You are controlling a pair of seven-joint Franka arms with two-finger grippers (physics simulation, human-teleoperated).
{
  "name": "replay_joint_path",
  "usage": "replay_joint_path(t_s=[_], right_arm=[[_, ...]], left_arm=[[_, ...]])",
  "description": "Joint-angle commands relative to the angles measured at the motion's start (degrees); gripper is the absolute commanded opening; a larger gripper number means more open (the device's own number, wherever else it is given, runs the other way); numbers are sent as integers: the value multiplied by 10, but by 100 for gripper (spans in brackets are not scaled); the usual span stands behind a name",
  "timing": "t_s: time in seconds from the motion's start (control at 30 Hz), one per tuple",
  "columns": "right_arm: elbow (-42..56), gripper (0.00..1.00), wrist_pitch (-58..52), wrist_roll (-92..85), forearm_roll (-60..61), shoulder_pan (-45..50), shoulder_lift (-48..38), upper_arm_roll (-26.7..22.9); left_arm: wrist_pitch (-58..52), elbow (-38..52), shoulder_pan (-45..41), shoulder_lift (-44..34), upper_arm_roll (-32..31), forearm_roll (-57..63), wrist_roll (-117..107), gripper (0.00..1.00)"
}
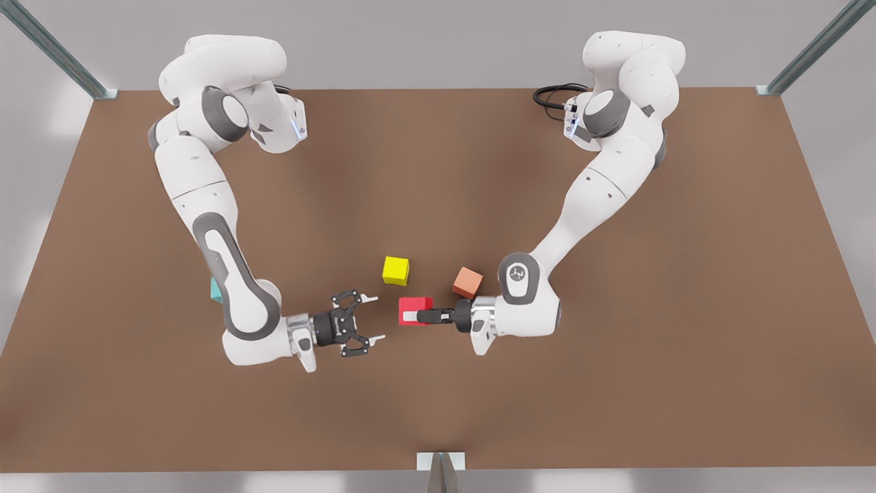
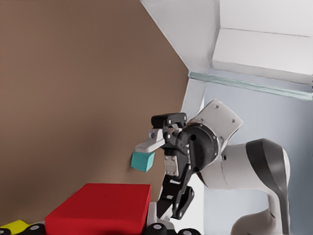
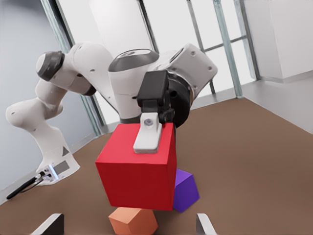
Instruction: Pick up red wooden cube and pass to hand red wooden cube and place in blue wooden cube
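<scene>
You're in the hand-over step: the red cube [image 1: 414, 303] is up off the table [image 1: 616, 383], pinched by your left gripper [image 1: 410, 316], whose straight fingers are clamped on two opposite faces, one white pad lying flat across the upper face. In the front view your right arm's hand [image 1: 375, 317] waits at 9 o'clock of the cube, near but apart from it, its claw fingers spread wide and pointing straight at it. The right wrist view looks squarely at the cube, with the two white tips open to either side, so the line-up seems fair. Your next move, as I judge it, is to close the gap until the cube sits between the claw tips, taking the faces the left pads do not cover, then clench the hand before you let the left fingers go. Watch the order, since a release too soon drops the cube among its neighbours. The orange cube [image 1: 467, 282] sits at 2 o'clock of it, the yellow cube [image 1: 395, 270] at 11 o'clock, and a purple cube [image 3: 186, 191] lies beneath it in the right wrist view. The blue cube [image 1: 215, 291], your goal, lies far out at 9 o'clock, half hidden behind the right arm's forearm.
</scene>
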Motion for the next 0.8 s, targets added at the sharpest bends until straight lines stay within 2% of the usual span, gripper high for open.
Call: replay_joint_path(t_s=[0.0, 0.77], right_arm=[[0, 100, 20, -213, 13, 2, 1, 0], [-5, 100, 56, -214, 83, 40, 1, 0]], left_arm=[[16, 0, -1, -1, -2, -5, 54, 66], [43, 1, -6, 5, -2, -14, 54, 66]])
